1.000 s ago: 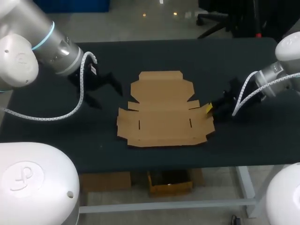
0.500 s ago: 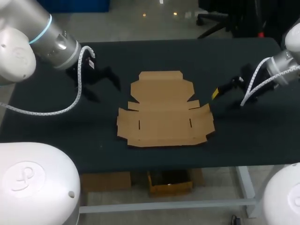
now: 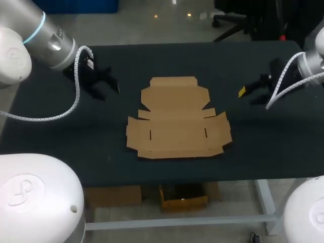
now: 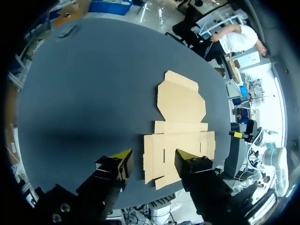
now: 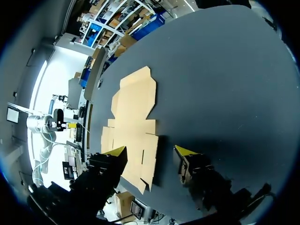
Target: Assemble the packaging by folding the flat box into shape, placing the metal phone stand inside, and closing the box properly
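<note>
The flat box (image 3: 177,119) was laid unfolded; the left gripper (image 3: 104,86) at ten o'clock and the right gripper (image 3: 249,94) at two were held released, empty.

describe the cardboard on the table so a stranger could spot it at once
Look at the black table. In its middle lies a flat box of tan cardboard, unfolded, with flaps and slits. It is the only pale thing on the dark top, clear of the left gripper and right gripper.
</note>
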Robot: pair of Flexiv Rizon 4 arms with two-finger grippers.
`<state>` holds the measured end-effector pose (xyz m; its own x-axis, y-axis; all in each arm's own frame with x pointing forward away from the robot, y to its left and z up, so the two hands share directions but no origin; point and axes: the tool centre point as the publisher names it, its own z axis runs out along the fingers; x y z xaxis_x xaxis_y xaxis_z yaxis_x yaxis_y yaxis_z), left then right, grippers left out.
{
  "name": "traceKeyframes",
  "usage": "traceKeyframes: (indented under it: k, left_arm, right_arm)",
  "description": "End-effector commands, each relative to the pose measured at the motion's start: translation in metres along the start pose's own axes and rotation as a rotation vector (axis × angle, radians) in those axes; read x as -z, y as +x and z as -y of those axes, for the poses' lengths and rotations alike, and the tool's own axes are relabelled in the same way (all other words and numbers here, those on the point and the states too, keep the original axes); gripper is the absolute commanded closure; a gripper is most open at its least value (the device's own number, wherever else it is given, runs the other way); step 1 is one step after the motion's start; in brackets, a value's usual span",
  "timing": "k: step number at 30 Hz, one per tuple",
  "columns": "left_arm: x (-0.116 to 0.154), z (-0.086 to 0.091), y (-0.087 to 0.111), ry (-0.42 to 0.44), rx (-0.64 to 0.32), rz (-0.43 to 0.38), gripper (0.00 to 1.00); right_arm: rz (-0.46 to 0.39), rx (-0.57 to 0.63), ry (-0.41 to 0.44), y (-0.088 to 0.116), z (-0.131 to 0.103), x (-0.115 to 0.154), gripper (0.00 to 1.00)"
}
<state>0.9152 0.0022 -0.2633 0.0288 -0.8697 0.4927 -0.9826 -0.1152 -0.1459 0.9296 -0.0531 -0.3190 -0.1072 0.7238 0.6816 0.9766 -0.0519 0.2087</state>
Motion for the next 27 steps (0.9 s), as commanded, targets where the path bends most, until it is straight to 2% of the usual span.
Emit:
traceKeyframes:
  k: [1,8,11,27]
  left_arm:
    - [-0.01,0.012,0.004,-0.014,-0.013,0.02,1.0]
    - [-0.025,0.025,0.0,-0.037,-0.02,0.008,1.0]
    - [-0.027,0.03,-0.003,-0.047,-0.026,0.007,1.0]
    - [-0.027,0.03,-0.003,-0.047,-0.026,0.007,1.0]
  right_arm:
    - [0.015,0.015,-0.024,0.004,-0.002,-0.003,1.0]
    - [0.019,0.029,-0.064,0.008,-0.007,-0.012,1.0]
    - [0.05,0.0,-0.075,0.01,-0.008,-0.013,1.0]
    - [0.059,-0.014,-0.075,0.01,-0.009,-0.013,1.0]
